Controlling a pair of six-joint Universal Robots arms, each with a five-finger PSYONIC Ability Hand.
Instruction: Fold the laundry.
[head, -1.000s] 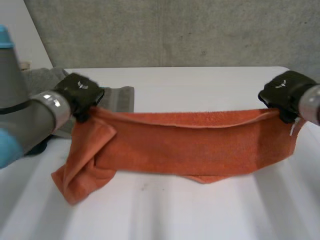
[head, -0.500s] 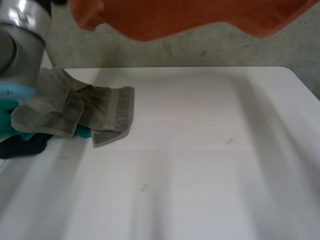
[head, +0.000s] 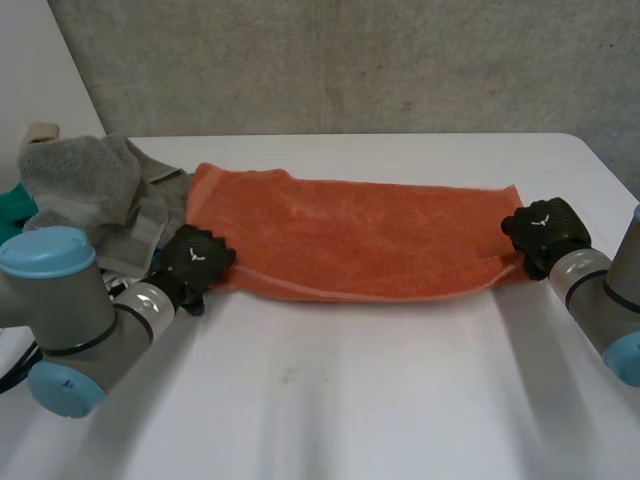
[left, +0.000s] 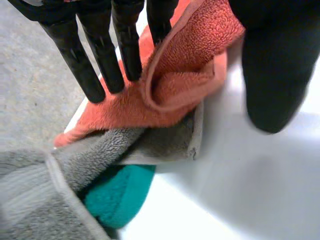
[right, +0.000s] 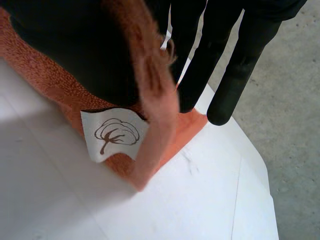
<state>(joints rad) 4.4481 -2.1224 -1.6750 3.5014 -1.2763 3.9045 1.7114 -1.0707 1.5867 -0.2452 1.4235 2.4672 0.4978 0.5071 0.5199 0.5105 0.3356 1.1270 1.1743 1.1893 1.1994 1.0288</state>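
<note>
**Orange towel laid across the table, a hand on each near corner**

At the far left of the white table (head: 350, 400) you have a loose heap: a grey towel (head: 85, 180) bunched over a teal cloth (left: 120, 195). The orange one's left end lies on the heap's edge.

Next comes the left hand (head: 193, 258), at the near left corner of the orange towel (head: 350, 235). In the left wrist view that corner rises between the straight fingers (left: 102, 60) and the thumb (left: 272, 75), so the hand appears to pinch it.

The towel stretches sideways across the middle of the table, lying flat in a long band. It is soft, thick terry, and it looks light and limp. It will likely sag and crease wherever you leave it unsupported, and it should grip well. Hold it at the corners or along a hemmed edge, and keep the edge taut between both hands.

At the near right corner sits the right hand (head: 543, 228). In its wrist view the hem runs over the thumb, with straight fingers behind, so it seems to grasp that corner. A white label (right: 115, 132) hangs just beside it.

As for containers, the table itself is all that bears anything: the towel and the heap lie directly on it.
</note>
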